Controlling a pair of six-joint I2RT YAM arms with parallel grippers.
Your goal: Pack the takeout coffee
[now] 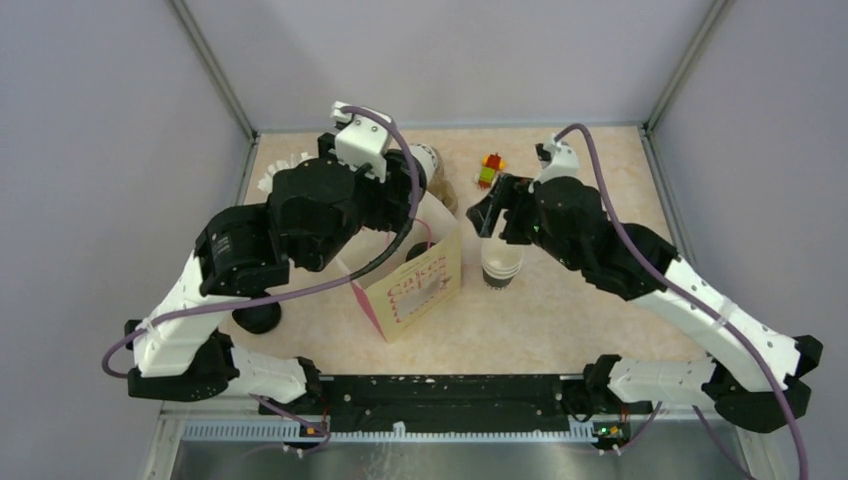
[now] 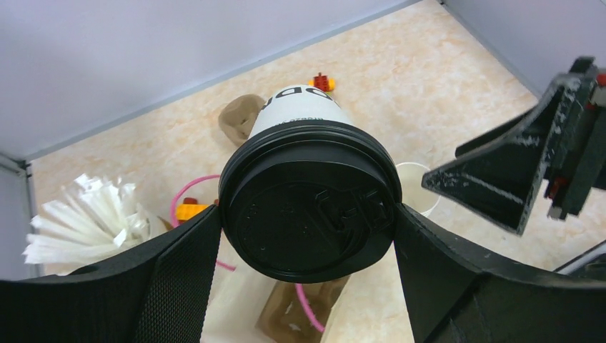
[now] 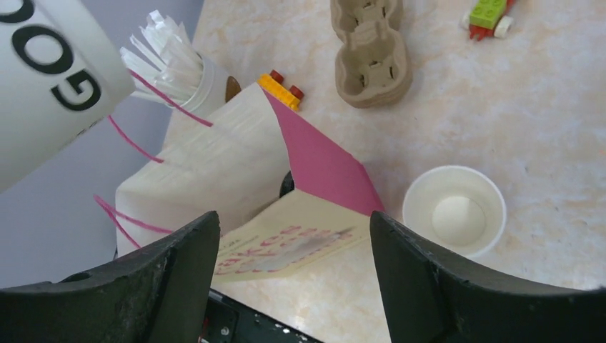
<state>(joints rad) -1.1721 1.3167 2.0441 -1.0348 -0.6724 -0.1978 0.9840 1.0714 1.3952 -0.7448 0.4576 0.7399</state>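
Lidded cup: in my left jaws, clamped across the black lid's rim, airborne and tilted, lid toward the wrist camera. In the top view it hangs centre-top, over the far edge of the paper bag.

Stack of nested cups: upright on the bench just right of the bag, no lid, looks empty.

Progress, my read: mid-late. One cup is picked and staged over the bag but not in it; the other lidded cup is already in the bag. The dark shape in the bag mouth is its lid.

Left arm: up from lower left, elbow high, wrist folded over the bag.

Right arm: in from lower right, right jaws wide, empty, hovering above the lidless cups and the bag's right side.
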